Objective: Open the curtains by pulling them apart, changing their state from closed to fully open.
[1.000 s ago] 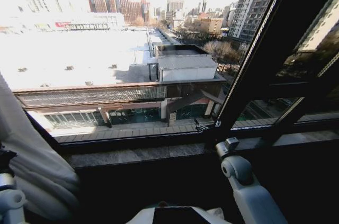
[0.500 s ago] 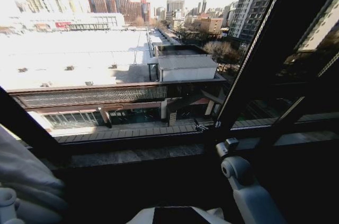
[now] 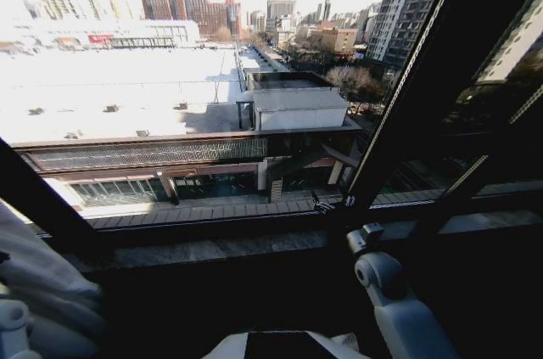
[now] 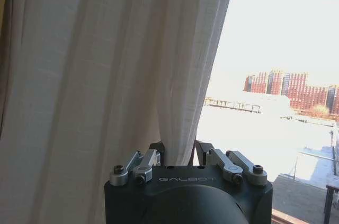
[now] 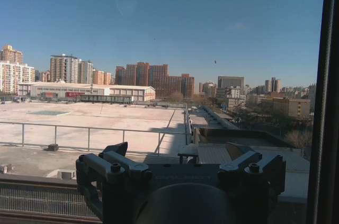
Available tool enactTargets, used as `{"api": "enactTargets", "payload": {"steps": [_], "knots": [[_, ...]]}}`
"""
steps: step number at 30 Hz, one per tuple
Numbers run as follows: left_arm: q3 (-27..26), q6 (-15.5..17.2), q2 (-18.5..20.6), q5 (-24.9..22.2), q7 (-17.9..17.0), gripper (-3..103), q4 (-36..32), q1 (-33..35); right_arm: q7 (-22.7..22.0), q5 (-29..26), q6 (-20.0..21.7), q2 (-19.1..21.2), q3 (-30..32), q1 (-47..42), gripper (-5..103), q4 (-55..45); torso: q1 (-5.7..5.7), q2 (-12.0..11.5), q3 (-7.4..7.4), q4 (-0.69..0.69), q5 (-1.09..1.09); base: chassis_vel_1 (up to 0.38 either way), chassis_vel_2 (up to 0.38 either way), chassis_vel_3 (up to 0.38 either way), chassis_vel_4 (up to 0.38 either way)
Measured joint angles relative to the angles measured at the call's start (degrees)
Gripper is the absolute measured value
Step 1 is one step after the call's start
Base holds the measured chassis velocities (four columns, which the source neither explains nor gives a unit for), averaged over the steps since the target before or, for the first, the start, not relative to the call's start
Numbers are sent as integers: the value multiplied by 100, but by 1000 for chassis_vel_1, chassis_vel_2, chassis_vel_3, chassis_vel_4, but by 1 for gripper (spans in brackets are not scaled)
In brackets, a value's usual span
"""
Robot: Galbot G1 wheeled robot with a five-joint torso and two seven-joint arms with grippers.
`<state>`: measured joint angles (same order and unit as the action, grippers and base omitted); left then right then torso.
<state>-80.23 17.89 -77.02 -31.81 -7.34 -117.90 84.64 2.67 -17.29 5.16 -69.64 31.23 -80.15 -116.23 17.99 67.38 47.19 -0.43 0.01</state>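
Note:
The curtains [image 4: 100,70] hang as a white pleated panel close in front of my left gripper [image 4: 179,150]. Their free edge drops between its two fingers, which are partly open. In the head view the same curtain [image 3: 42,283] is bunched at the lower left corner, beside my left arm [image 3: 12,318]. My right gripper [image 3: 365,237] stands by the window sill at the lower right. Seen from the right wrist, that right gripper [image 5: 153,152] faces the glass with its fingers apart and nothing between them.
The window glass [image 3: 195,96] is uncovered and shows roofs and city towers. A dark slanted frame post [image 3: 407,87] runs up the right side, and another post [image 3: 38,206] crosses the lower left. The stone sill [image 3: 212,249] runs along below the glass.
The bunched curtain at the lower left has slid further left and down with my left arm, baring the dark frame post there. The right arm has not moved.

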Motion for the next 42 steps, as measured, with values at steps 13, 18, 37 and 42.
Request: {"api": "enactTargets", "payload": {"steps": [13, 18, 37, 42], "knots": [[993, -604, -430, 753, 1959, 83, -962, 412, -131, -263, 141, 33, 58, -12, 100, -98, 0, 0, 0, -1, 2, 0, 0, 0, 0], [1315, -617, -641, 1030, 2122, 94, -1237, 616, -149, -287, 169, 38, 66, -6, 100, -126, 0, 0, 0, -1, 2, 0, 0, 0, 0], [1383, -840, -916, 1305, 2074, 100, -1030, 713, -303, -414, 785, 84, 178, -69, 100, -504, 0, 0, 0, 0, 0, -11, -11, 12, 13], [1392, -838, -916, 1286, 2067, 100, -927, 667, -312, -412, 794, 82, 183, -96, 100, -526, 0, 0, 0, -1, 0, -114, -121, 127, 116]]}}
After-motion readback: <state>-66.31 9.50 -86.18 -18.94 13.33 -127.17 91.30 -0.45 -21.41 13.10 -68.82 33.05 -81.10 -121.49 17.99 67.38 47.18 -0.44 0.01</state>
